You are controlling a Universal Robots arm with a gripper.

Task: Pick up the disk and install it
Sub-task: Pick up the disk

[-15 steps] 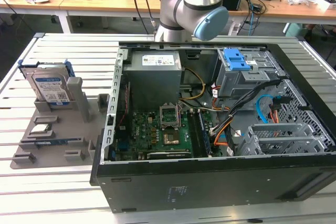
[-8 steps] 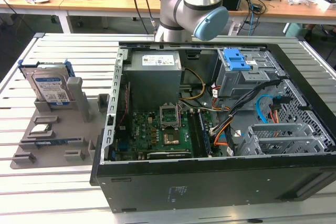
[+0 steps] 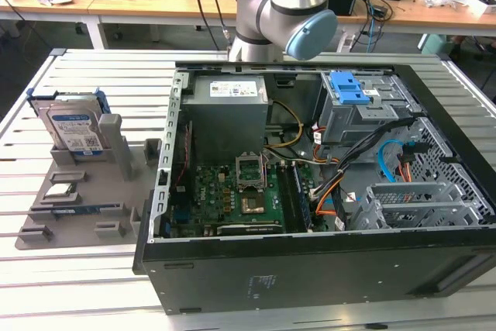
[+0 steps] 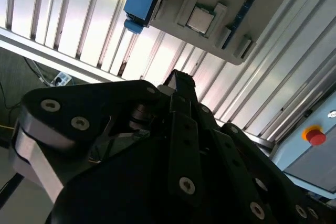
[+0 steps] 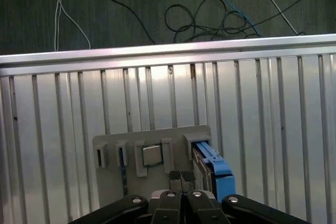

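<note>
Metal-bodied, the disk (image 3: 74,128) is judged stiff, weighty, best gripped by its framed edges; the end effector (image 5: 180,175) is closed, empty.

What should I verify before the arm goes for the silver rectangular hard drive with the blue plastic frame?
1. Silver rectangular hard drive with blue plastic frame upright in grey plastic holder: ok.
2. Gripper empty: ok.
3. Jaws open for grasping: not ok, shut.
4. Gripper lined up with drive: not ok, drive sits off to one side.
5. Black metal computer case open: ok.
6. Room for drive inside case: cannot tell.
</note>
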